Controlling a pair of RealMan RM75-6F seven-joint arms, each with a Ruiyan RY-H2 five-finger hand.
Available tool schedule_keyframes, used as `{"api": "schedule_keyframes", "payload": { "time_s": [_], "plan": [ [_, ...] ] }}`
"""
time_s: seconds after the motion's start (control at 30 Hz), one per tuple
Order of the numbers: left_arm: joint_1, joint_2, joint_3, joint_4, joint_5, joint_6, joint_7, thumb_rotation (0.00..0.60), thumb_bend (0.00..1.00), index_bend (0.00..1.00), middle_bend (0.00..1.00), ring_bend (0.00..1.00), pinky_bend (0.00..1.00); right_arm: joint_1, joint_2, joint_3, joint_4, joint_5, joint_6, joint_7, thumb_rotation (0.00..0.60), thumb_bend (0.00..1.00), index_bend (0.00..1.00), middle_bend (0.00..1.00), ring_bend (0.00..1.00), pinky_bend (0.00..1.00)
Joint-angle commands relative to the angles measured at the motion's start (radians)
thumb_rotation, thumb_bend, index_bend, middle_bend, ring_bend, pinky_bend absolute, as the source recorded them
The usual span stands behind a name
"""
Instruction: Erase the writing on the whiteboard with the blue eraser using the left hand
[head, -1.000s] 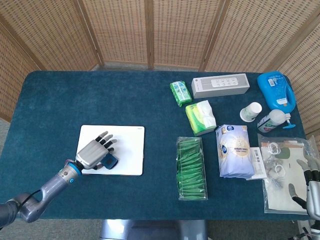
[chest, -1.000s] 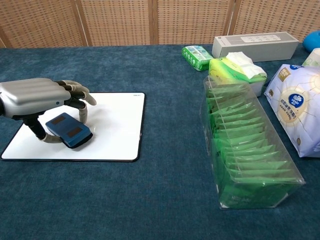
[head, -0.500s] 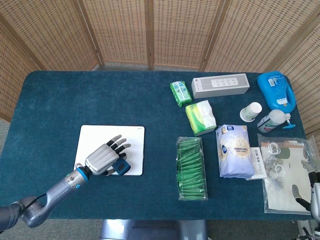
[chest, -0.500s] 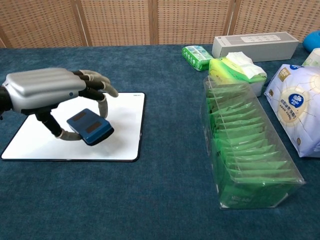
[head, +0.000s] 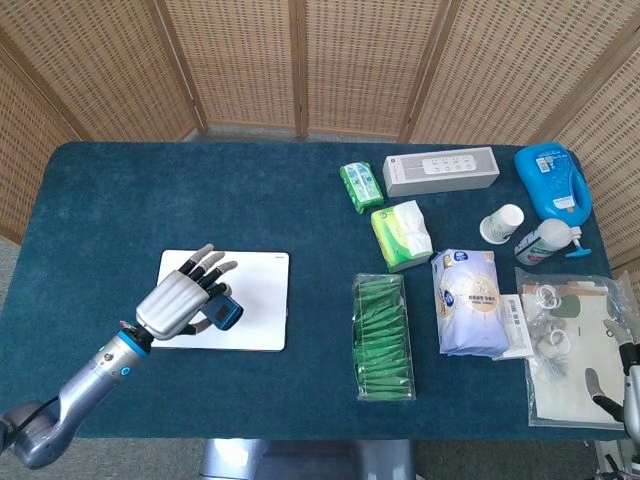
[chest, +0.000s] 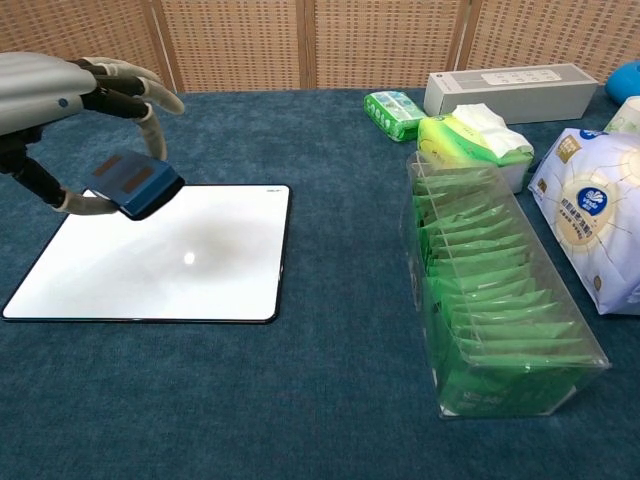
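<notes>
Wicker screen panels behind; dark teal cloth table (head: 200, 200). Whiteboard (chest: 160, 255) flat near front-left edge, surface white, grey shadow at centre, no writing made out. Left hand (head: 178, 300) raised above board, blue eraser (chest: 133, 184) pinched between thumb and a finger, other fingers spread. Eraser clear of the board in chest view, tilted, above the far-left part; board lies directly below and toward the right. Eraser long axis roughly along board's width. Right hand (head: 630, 385) at far right edge, well apart from board, mostly cut off; grasp cannot be told. Clear box of green packets (head: 383, 335) beside board.
</notes>
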Motion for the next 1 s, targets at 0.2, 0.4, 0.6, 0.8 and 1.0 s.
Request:
{"api": "schedule_keyframes", "payload": {
  "time_s": [0.2,0.4,0.6,0.8,1.0],
  "plan": [
    [0.087,0.077,0.031,0.006,-0.046,0.060,-0.004,0.600,0.31,0.69,0.16,0.00,0.00,0.022,-0.015,-0.002,-0.006,-0.017,-0.024,-0.018,0.600,0.35,0.17,0.11,0.00,0.06],
    [0.180,0.141,0.055,0.040,-0.118,0.108,-0.045,0.600,0.31,0.69,0.16,0.00,0.00,0.052,-0.034,-0.004,-0.013,-0.028,-0.062,-0.042,0.600,0.35,0.17,0.11,0.00,0.06],
    [0.228,0.156,0.060,0.072,-0.132,0.126,-0.093,0.600,0.31,0.69,0.16,0.00,0.00,0.071,-0.050,-0.002,-0.015,-0.029,-0.084,-0.060,0.600,0.35,0.17,0.11,0.00,0.06],
    [0.236,0.134,0.044,0.102,-0.128,0.122,-0.108,0.600,0.31,0.69,0.16,0.00,0.00,0.082,-0.061,-0.003,-0.011,-0.027,-0.095,-0.068,0.600,0.35,0.17,0.11,0.00,0.06],
    [0.177,0.077,0.007,0.121,-0.122,0.048,-0.067,0.600,0.31,0.69,0.16,0.00,0.00,0.070,-0.051,-0.005,-0.012,-0.022,-0.075,-0.063,0.600,0.35,0.17,0.11,0.00,0.06]
  ]
}}
